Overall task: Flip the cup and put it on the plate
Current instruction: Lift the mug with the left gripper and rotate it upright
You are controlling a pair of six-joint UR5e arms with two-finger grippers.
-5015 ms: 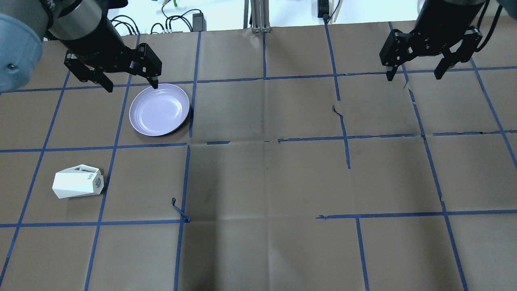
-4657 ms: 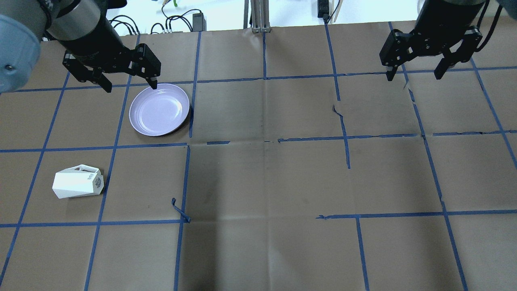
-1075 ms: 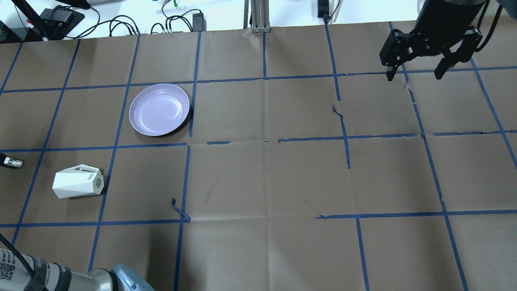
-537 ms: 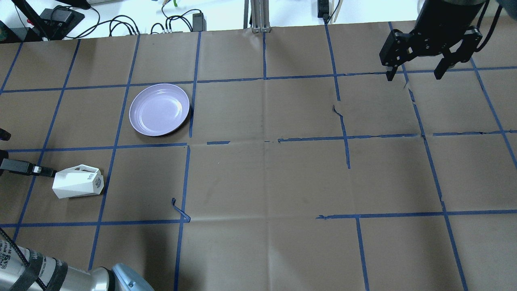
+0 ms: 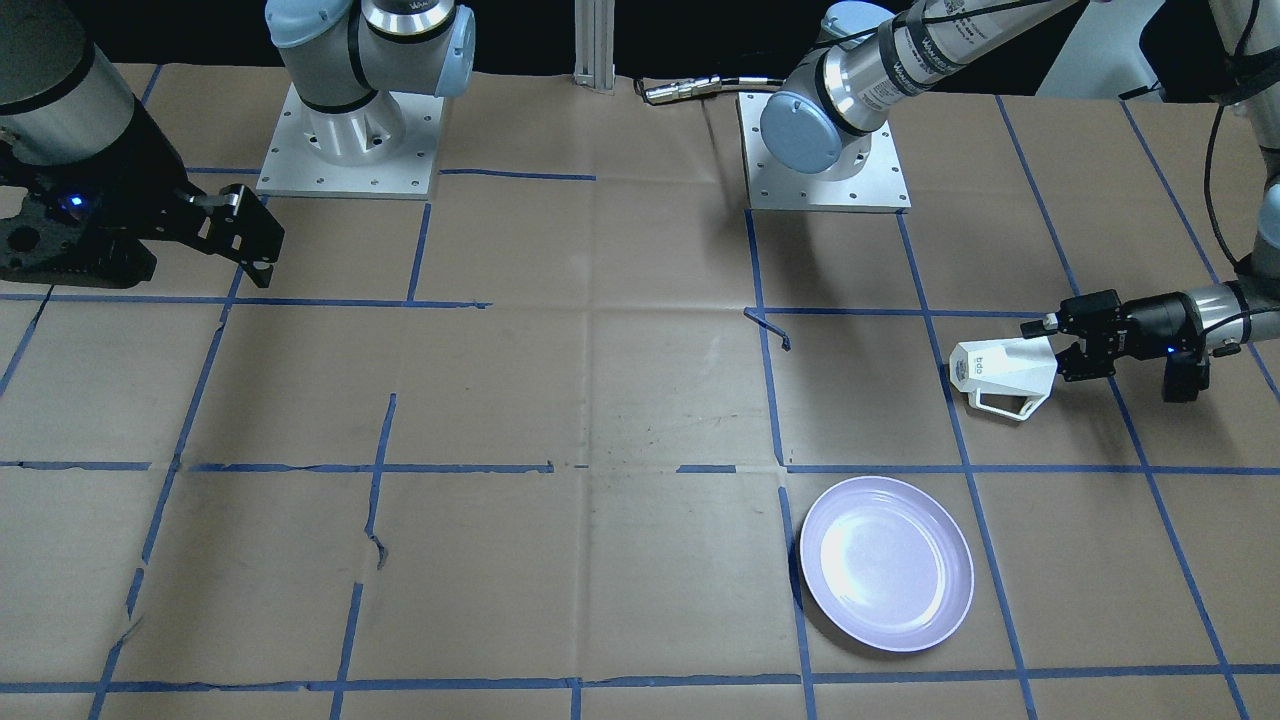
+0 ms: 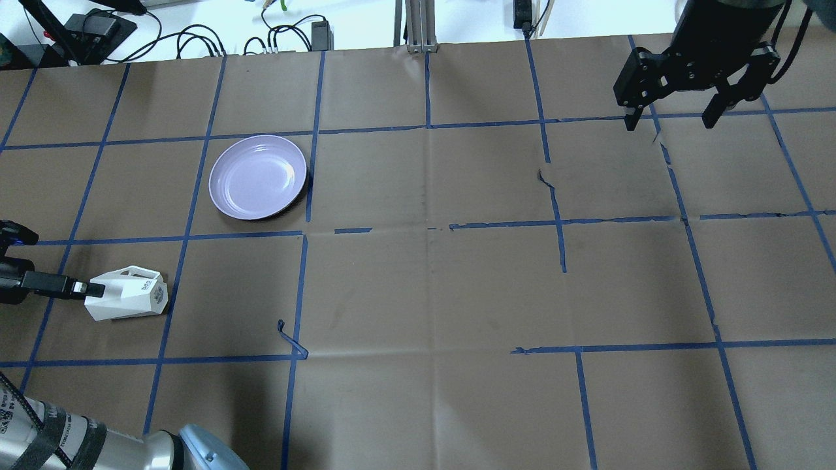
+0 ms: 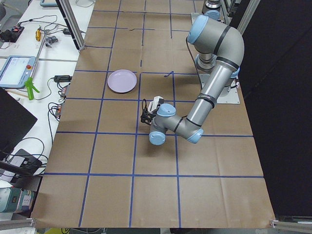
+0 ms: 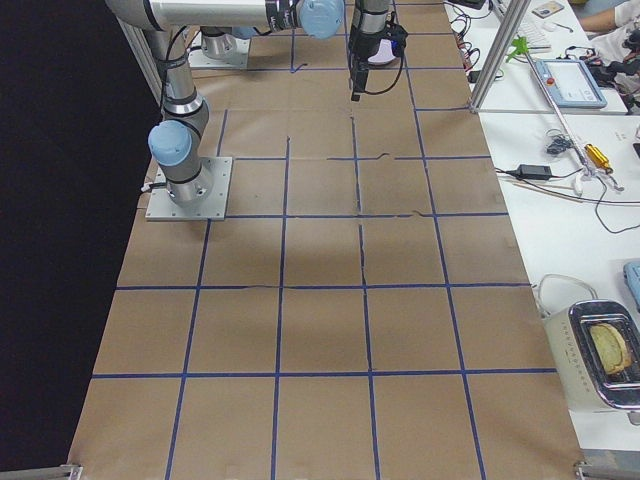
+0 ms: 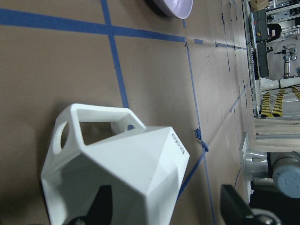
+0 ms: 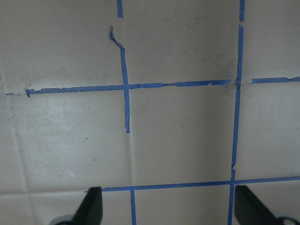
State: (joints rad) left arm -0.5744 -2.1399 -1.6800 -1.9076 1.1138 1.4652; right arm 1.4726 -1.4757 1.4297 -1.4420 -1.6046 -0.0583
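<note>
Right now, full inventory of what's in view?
cup: 1, white, on its side, robot's left side of the table
plate: 1, pale lavender, empty, beyond the cup and apart from it
table: 1, brown paper with a blue tape grid
tape scrap: 1, blue, curled up, right of the cup
cables: several, black, on the white bench past the table's far edge
left gripper: 1, black, open, low at the cup's wide end
right gripper: 1, black, open, empty, above the far-right area
</note>
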